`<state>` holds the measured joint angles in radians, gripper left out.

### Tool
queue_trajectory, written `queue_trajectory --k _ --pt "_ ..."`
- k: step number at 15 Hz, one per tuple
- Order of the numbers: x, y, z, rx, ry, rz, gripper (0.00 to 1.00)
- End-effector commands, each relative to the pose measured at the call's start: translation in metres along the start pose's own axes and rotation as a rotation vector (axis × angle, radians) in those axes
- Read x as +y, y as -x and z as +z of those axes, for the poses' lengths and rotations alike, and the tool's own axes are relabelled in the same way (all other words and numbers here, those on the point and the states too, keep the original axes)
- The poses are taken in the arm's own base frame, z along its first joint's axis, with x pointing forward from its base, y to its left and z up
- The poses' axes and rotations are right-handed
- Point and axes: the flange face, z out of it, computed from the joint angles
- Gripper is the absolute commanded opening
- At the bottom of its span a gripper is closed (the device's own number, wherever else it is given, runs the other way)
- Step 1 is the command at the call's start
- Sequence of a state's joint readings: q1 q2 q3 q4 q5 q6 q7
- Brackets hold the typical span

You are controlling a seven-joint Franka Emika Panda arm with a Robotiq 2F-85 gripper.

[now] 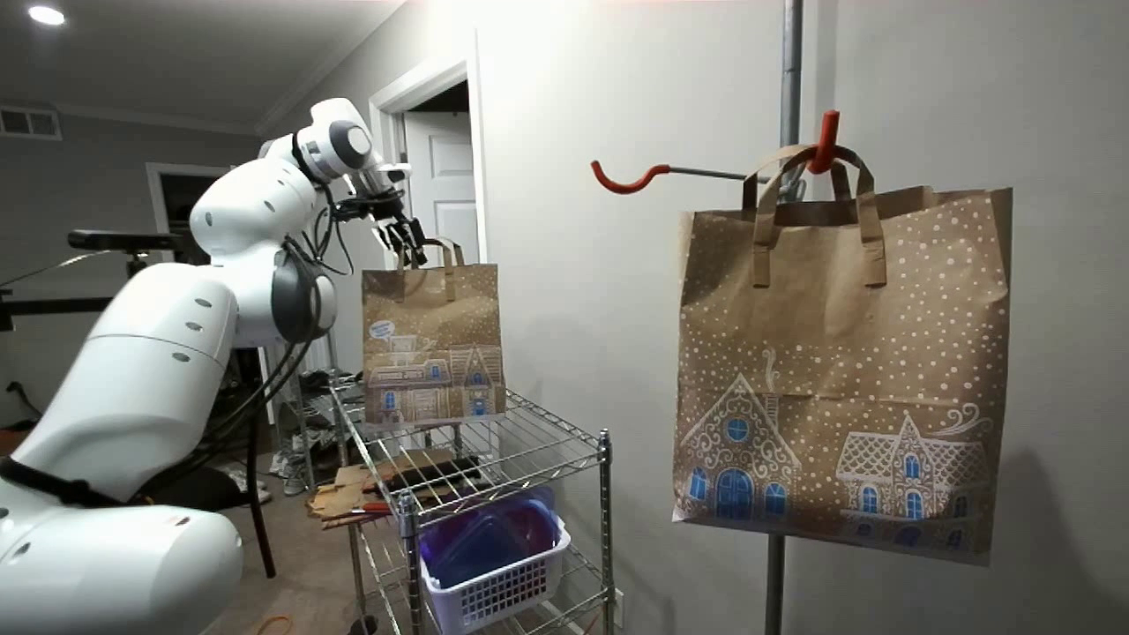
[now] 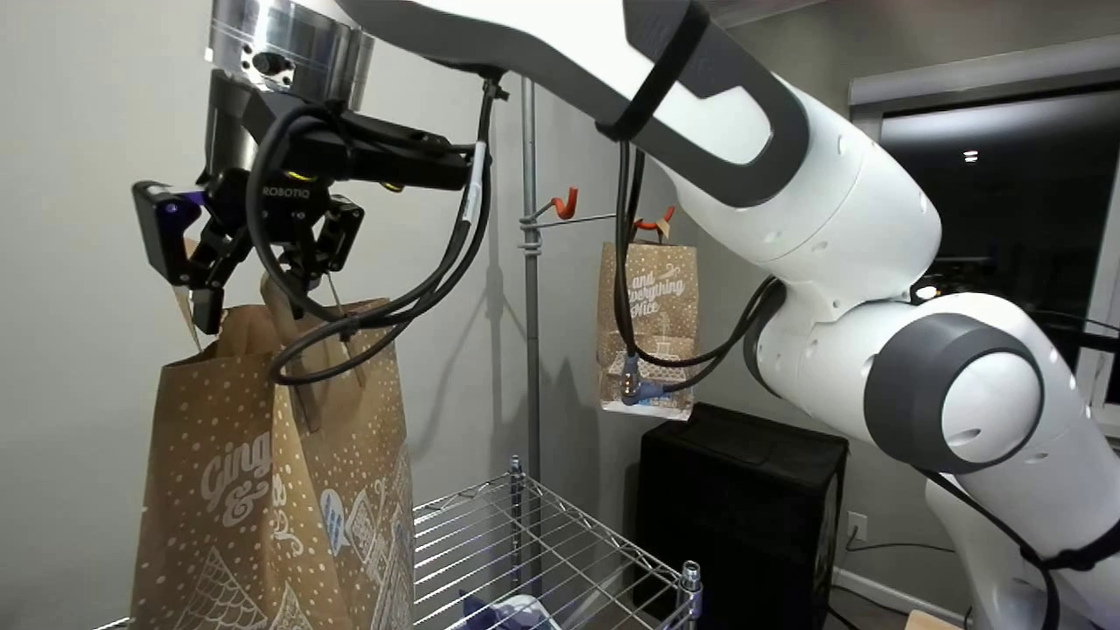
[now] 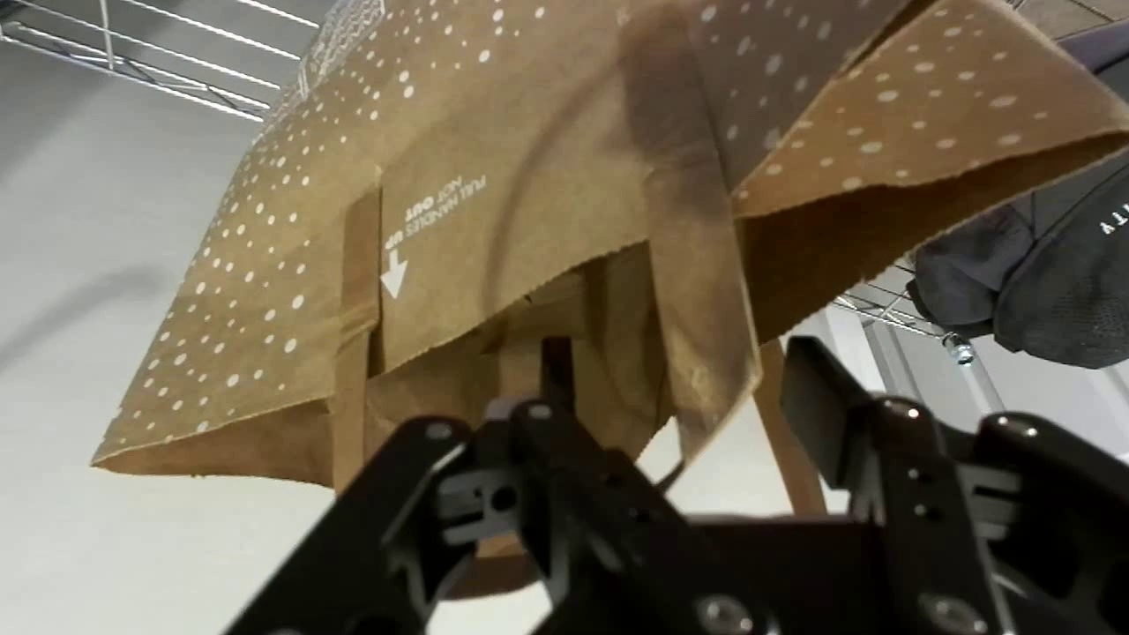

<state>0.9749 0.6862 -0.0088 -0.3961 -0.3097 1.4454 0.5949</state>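
The gripper (image 2: 255, 308) is hovering with its fingers (image 3: 816, 397) spread, a paper handle (image 3: 701, 326) sitting unpinched between them! Below, the brown bag (image 1: 432, 339) is standing at the wire rack (image 1: 605, 454), while another bag (image 1: 838, 353) is hanging from a red hook (image 1: 826, 139).

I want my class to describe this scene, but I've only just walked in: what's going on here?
A white robot arm has its tool at the top of a brown paper bag that appears to stand on a wire rack. The tool's fingers are apart, on either side of a handle, so the bag does not look gripped yet. Nearby, a similar bag hangs from a red hook on a metal pole.
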Motion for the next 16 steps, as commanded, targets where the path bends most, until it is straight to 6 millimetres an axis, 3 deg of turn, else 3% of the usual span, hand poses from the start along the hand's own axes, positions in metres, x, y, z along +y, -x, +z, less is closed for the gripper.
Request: queue_trajectory --k 1,3,4,6,12,16 --pt "0.006 -0.001 -0.004 0.015 0.032 0.011 0.34" --pt "0.005 -0.001 -0.002 0.005 0.033 0.007 0.2" --pt "0.005 0.0 -0.001 0.0 0.027 0.0 0.65" --pt "0.003 0.0 -0.002 -0.003 0.015 -0.003 0.62" --pt "0.001 0.002 -0.008 -0.02 -0.031 -0.011 0.98" --pt "-0.009 0.005 -0.016 -0.008 -0.095 -0.021 1.0"
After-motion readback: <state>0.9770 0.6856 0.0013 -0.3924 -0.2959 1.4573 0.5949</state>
